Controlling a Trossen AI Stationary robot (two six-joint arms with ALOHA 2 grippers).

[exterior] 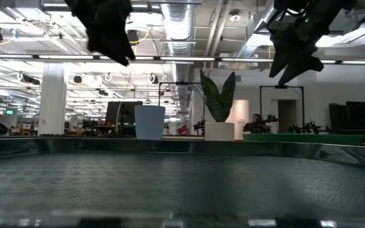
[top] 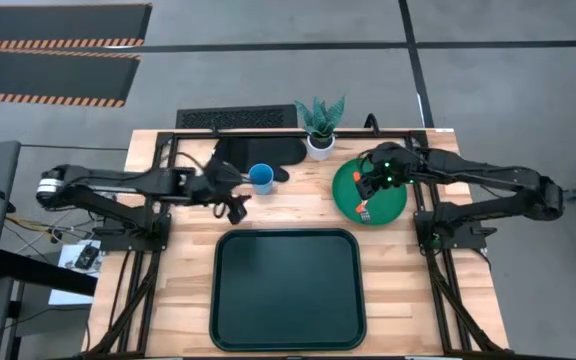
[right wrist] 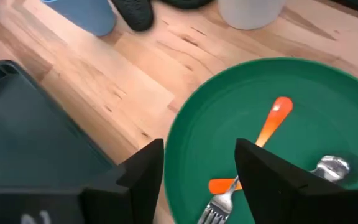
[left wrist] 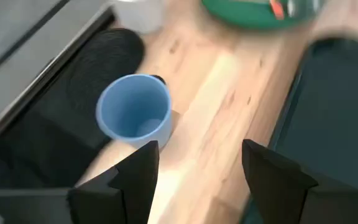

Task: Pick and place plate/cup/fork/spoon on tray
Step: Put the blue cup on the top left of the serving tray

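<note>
The blue cup [top: 261,178] stands upright on the wooden table at the far middle; it also shows in the left wrist view [left wrist: 134,113]. My left gripper [top: 236,206] is open and empty, just near and left of the cup and raised above the table [exterior: 114,41]. The green plate [top: 370,192] lies on the table at the far right. The fork [right wrist: 216,208] and the spoon [right wrist: 331,167], both orange-handled, lie on the plate. My right gripper [right wrist: 201,168] is open and empty, hovering over the plate's left part [top: 368,184]. The dark green tray [top: 288,290] lies at the near middle.
A white plant pot [top: 320,146] with a green plant stands at the far edge between cup and plate. A black mat [top: 258,152] lies behind the cup. Bare wood [top: 298,205] shows between the cup, the plate and the tray's far rim.
</note>
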